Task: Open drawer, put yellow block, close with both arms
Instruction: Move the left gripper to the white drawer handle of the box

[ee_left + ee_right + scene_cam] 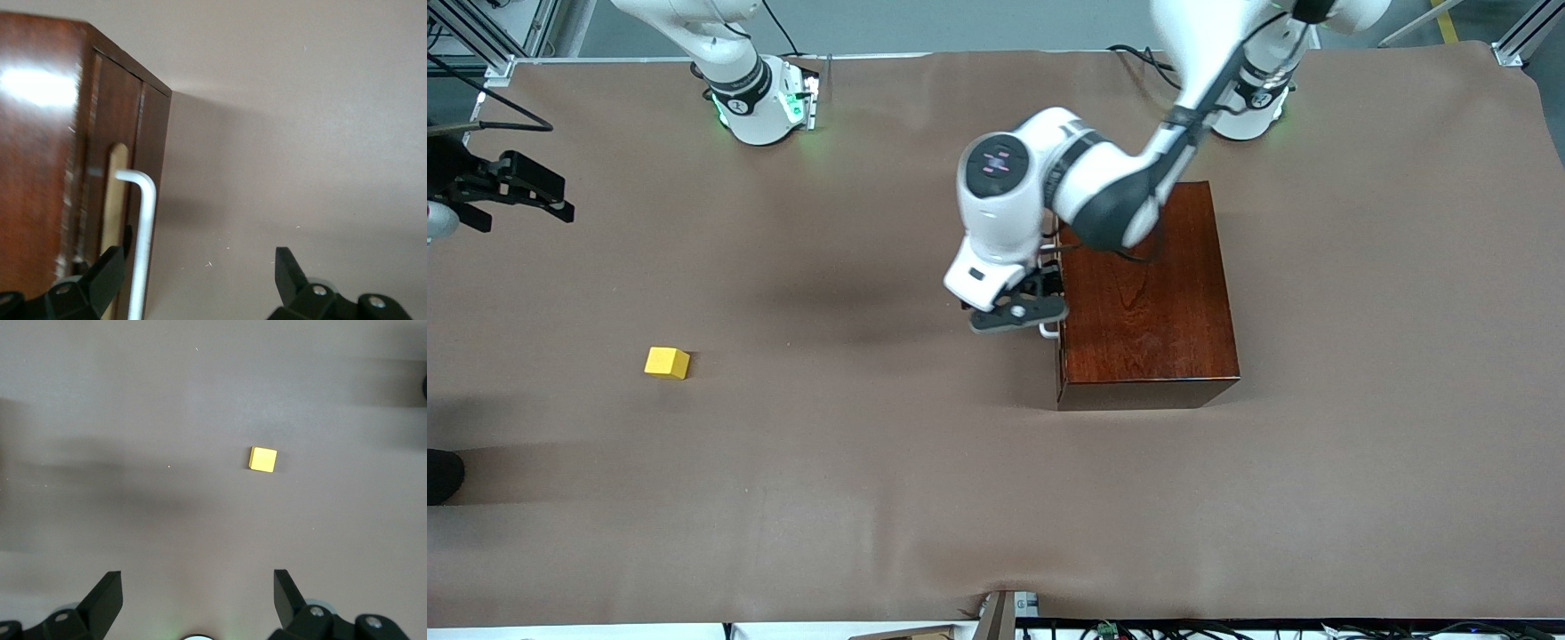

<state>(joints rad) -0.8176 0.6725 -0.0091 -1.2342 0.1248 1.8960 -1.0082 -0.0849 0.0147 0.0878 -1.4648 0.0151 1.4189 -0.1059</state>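
We saw the left gripper (193, 280) with wide jaws around the drawer's white handle (143, 233). The right gripper (193, 603) waited with wide jaws high over the worktop (871, 462), the yellow block (667, 363) well apart.

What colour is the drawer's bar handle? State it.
White; the curved metal bar handle shows best in the left wrist view.

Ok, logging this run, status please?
Left end effector open at the drawer handle, not clamped. Right end effector open, up over the table's end. Drawer shut; yellow block on table. Nothing in the way.

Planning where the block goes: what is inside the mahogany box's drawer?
Cannot be seen: the dark-fronted drawer is shut. Only its white bar handle shows, open left gripper beside it.
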